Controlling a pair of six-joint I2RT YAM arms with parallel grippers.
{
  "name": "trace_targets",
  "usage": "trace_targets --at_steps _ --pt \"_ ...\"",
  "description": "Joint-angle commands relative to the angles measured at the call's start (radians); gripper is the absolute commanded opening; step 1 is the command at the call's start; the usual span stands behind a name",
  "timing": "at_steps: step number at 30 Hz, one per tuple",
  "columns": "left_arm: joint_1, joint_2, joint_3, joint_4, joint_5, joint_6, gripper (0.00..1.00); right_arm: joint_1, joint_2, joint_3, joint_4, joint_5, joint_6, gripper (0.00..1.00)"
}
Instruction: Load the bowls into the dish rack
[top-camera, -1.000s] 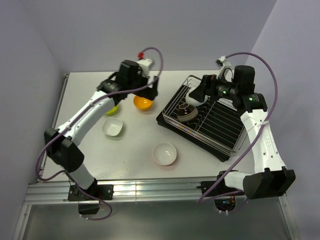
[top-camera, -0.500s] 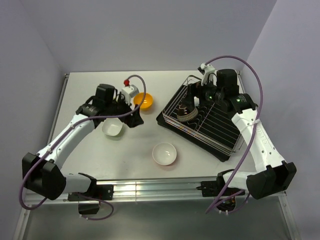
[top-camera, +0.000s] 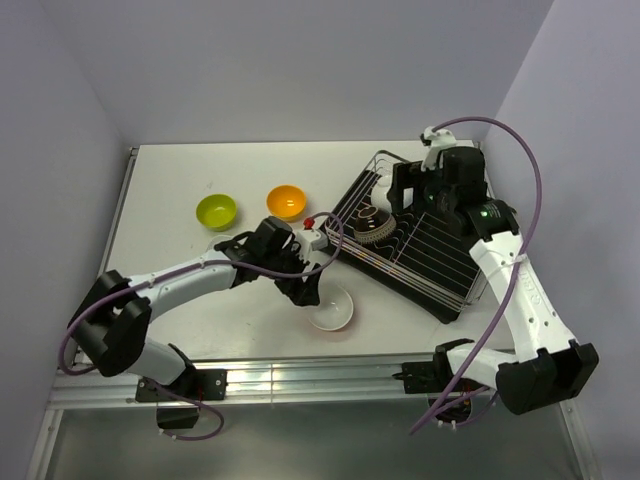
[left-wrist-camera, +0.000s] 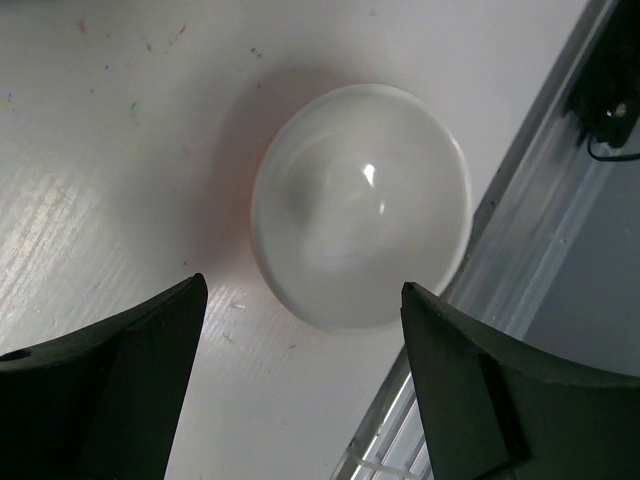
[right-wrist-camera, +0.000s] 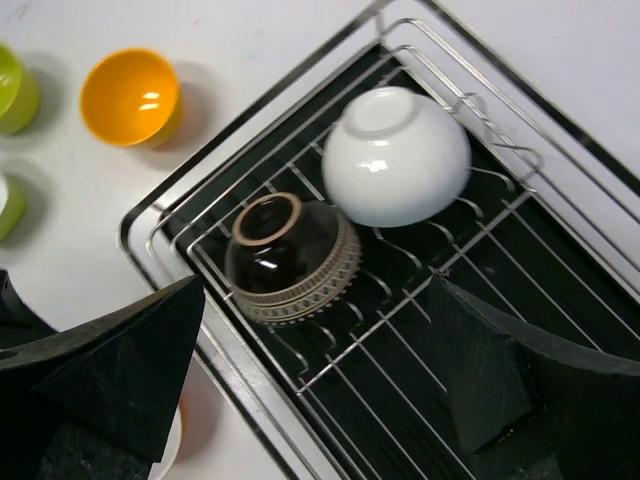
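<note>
the white bowl (left-wrist-camera: 360, 205) under the left gripper (left-wrist-camera: 300, 290) is round, glossy and plain, sitting upright on the table (top-camera: 180, 180) near its front edge. the gripper's jaws stand wide apart above it and grip nothing. the lime green bowl (top-camera: 216, 211) and the orange bowl (top-camera: 286, 201) sit upright side by side farther back. in the dish rack (right-wrist-camera: 560, 250), silver wire over a black tray, a dark ribbed bowl (right-wrist-camera: 300, 260) with a tan foot ring lies tipped bottom-up just beside a second white bowl (right-wrist-camera: 396, 155), also overturned. the right gripper (right-wrist-camera: 318, 290) hangs over the rack, spread wide and empty. the table is matte white with faint specks, has an aluminium rail (top-camera: 300, 380) along its near side, and is boxed in by pale lilac walls (top-camera: 300, 70).
</note>
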Motion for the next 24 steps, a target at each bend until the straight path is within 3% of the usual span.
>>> trace_targets --at_steps 1,8,14,22,23,24 --pt "0.003 0.045 0.022 0.074 -0.033 -0.071 0.84 -0.046 -0.048 -0.015 0.064 0.097 0.054 1.00" --pt "-0.034 0.149 0.073 0.058 -0.056 -0.071 0.80 -0.124 -0.062 -0.018 0.059 0.031 0.080 1.00" --pt "-0.032 0.197 0.087 0.035 -0.037 -0.066 0.63 -0.257 -0.023 0.013 0.002 -0.135 0.089 1.00" --pt "-0.034 0.240 0.108 0.008 0.001 -0.063 0.36 -0.267 -0.049 0.000 -0.027 -0.254 0.070 1.00" --pt "-0.032 0.228 0.104 0.008 0.009 -0.062 0.31 -0.266 -0.052 -0.004 -0.033 -0.270 0.069 1.00" --pt "-0.032 0.215 0.099 0.002 0.029 -0.059 0.15 -0.267 -0.057 -0.006 -0.036 -0.286 0.067 1.00"
